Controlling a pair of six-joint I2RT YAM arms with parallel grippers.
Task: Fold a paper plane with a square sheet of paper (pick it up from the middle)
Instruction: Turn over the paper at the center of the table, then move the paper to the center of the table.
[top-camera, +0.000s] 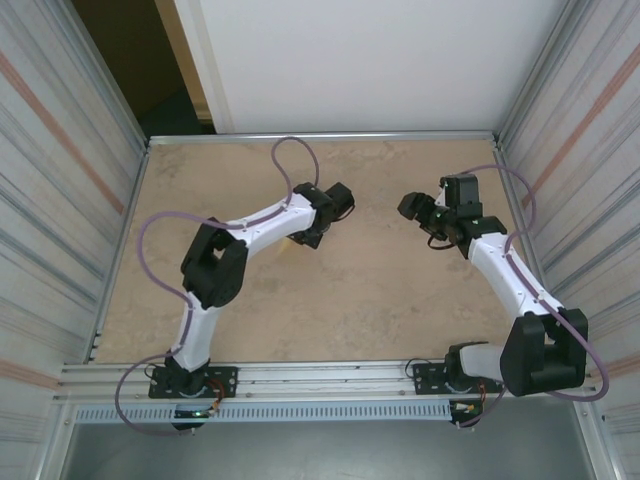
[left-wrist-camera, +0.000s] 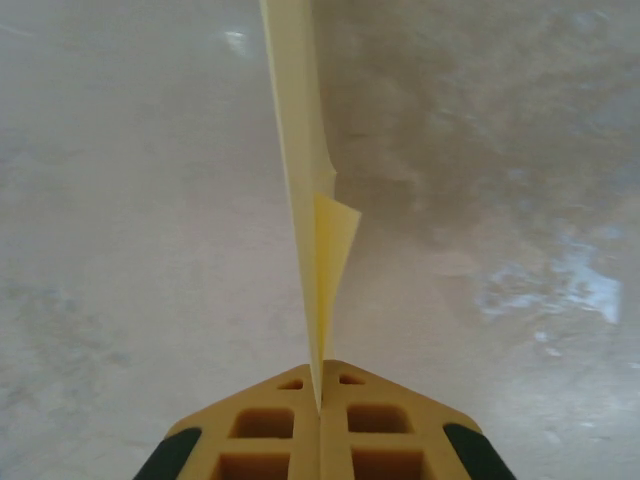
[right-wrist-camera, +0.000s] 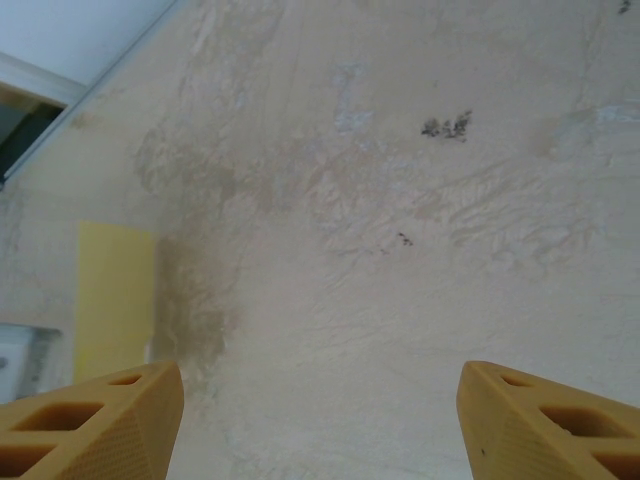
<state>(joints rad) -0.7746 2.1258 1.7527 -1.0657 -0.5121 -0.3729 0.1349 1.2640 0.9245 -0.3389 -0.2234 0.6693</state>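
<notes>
Left gripper (left-wrist-camera: 320, 396): jaws clenched, pinching the paper (left-wrist-camera: 300, 150) at bottom centre of the left wrist view. The paper stands edge-on and runs from the fingertips straight to the top of the frame, several layers pressed together, with one small pointed flap splaying to the right at mid-frame. Judgement: the grip sits on a crease so that the layers stay flat and cannot spring apart; the loose flap suggests that the fold is not fully set. Right gripper (right-wrist-camera: 320, 390): released, fingers wide apart at the bottom corners of its view, holding nothing; the same paper shows as a pale yellow strip at the left edge of that frame, well apart from both fingers. Judgement: this arm is standing off, ready to approach. In the overhead view both grippers sit in the upper middle of the table (top-camera: 380, 310) with a bare gap between them. Bare surface shows between the arms in the lower half of that frame. The walls (top-camera: 60, 200) close both sides, so sideways travel is limited, chiefly at the right.
</notes>
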